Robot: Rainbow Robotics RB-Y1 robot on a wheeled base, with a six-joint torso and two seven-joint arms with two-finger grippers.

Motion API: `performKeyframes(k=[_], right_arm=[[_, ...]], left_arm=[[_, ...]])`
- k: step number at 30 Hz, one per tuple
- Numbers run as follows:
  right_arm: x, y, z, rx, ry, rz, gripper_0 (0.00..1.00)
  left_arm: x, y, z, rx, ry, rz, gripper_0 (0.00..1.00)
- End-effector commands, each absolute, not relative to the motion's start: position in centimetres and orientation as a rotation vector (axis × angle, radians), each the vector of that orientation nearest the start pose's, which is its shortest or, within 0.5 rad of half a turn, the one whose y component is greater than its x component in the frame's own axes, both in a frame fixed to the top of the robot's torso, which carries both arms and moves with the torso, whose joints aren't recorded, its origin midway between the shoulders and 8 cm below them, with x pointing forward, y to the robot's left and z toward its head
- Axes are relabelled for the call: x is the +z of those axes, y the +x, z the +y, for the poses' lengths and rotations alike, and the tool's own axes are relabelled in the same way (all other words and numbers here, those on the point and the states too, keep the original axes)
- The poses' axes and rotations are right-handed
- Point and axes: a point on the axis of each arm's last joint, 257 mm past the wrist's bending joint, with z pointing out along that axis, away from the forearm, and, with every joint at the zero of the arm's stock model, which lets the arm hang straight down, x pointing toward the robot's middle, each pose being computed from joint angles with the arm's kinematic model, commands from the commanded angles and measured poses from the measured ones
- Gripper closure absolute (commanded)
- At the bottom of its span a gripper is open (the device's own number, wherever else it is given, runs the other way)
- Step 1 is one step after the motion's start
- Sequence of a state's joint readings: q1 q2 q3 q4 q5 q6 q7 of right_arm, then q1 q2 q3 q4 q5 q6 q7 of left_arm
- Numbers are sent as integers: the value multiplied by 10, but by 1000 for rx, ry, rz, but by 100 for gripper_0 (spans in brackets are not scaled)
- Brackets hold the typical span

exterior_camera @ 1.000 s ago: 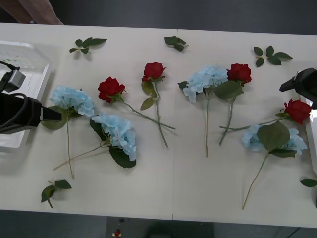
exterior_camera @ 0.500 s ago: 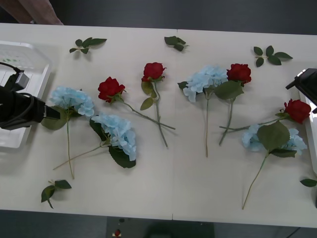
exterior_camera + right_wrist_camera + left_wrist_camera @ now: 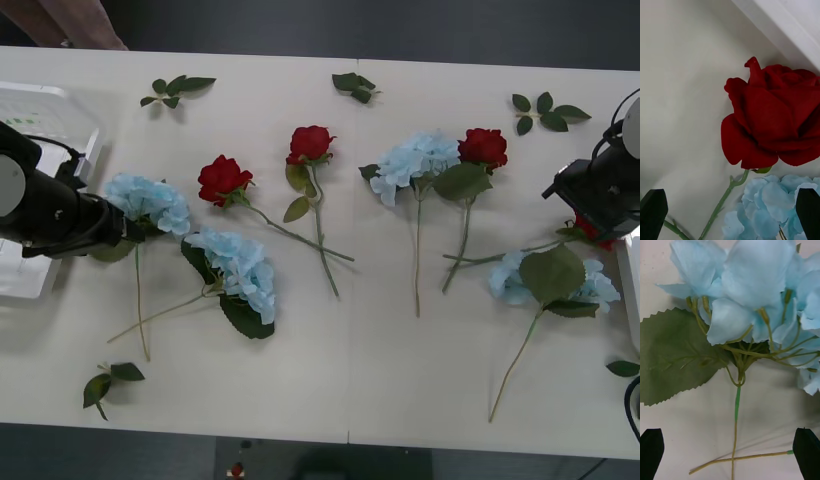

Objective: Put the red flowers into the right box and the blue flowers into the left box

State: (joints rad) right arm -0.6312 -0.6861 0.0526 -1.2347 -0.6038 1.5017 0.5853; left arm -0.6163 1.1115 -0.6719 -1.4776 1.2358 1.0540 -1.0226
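My left tool (image 3: 730, 453) has its two black fingertips (image 3: 651, 453) spread wide, one at each side of the thin stem of a blue flower (image 3: 752, 296), with nothing gripped between them. From the front, that arm (image 3: 50, 212) reaches over the left side of the desk (image 3: 350, 370), its tip right at the leftmost blue flower (image 3: 148, 200), beside the big green leaf (image 3: 675, 356) under the pale petals. Behind the arm sits the left box (image 3: 40, 110), a white tray at the desk's left edge.

My right tool (image 3: 730, 215) is wide open too, holding nothing, fingertips (image 3: 653, 215) apart over the desk surface. Just ahead of it lies a red rose (image 3: 771, 123), bloom resting on the desk close to the white rim of the right box (image 3: 790, 30), with pale blue petals (image 3: 767, 206) touching its stem side. In the front view the right arm (image 3: 600, 190) covers most of that rose (image 3: 590, 232), next to the rightmost blue flower (image 3: 545, 280) and the right box (image 3: 630, 280) at the edge.

Between the arms lie three more red roses (image 3: 222, 180) (image 3: 310, 145) (image 3: 484, 148) and two more blue flowers (image 3: 235, 265) (image 3: 415, 162), all on the desk. Loose green sprigs (image 3: 175, 90) sit along the far and near edges.
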Motion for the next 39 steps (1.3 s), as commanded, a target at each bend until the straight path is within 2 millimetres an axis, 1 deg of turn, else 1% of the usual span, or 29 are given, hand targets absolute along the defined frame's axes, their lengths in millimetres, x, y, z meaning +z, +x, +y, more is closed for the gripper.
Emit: performKeyframes(k=[1, 5, 8, 10, 16, 17, 24, 25, 26, 27, 28, 29, 31, 32, 34, 39], right_arm=[[-256, 529, -392, 211, 1375, 2424, 0], [-265, 529, -388, 234, 1413, 2420, 0], [-271, 530, -388, 246, 1424, 2406, 0], [-274, 531, -385, 261, 1430, 2398, 0], [-283, 532, -383, 285, 1444, 2378, 0], [-287, 530, -383, 288, 1450, 2379, 0], [-302, 526, -380, 309, 1467, 2369, 0], [-303, 527, -379, 314, 1464, 2369, 0], [-304, 526, -379, 313, 1468, 2369, 0], [-305, 526, -378, 312, 1469, 2369, 0], [-307, 525, -378, 315, 1475, 2366, 0], [-308, 525, -377, 319, 1477, 2364, 0], [-311, 525, -376, 327, 1482, 2360, 0], [-311, 525, -377, 329, 1482, 2356, 0], [-314, 524, -376, 333, 1487, 2355, 0], [-316, 524, -374, 336, 1491, 2354, 0]], left_arm=[[-273, 510, 334, -244, -231, 2689, 0], [-282, 518, 332, -228, -236, 2696, 0], [-289, 520, 328, -227, -243, 2707, 0], [-294, 521, 329, -215, -248, 2714, 0], [-307, 527, 327, -173, -217, 2717, 0], [-308, 529, 327, -169, -211, 2713, 0], [-315, 525, 327, -151, -189, 2725, 0], [-316, 525, 327, -150, -185, 2724, 4], [-316, 524, 326, -150, -183, 2726, 16], [-316, 524, 327, -148, -182, 2725, 28], [-316, 524, 327, -147, -183, 2727, 47], [-316, 524, 326, -151, -182, 2726, 63], [-316, 524, 325, -152, -180, 2726, 88], [-316, 524, 325, -152, -180, 2726, 94], [-316, 524, 325, -150, -179, 2725, 100], [-314, 526, 326, -146, -173, 2721, 100]])
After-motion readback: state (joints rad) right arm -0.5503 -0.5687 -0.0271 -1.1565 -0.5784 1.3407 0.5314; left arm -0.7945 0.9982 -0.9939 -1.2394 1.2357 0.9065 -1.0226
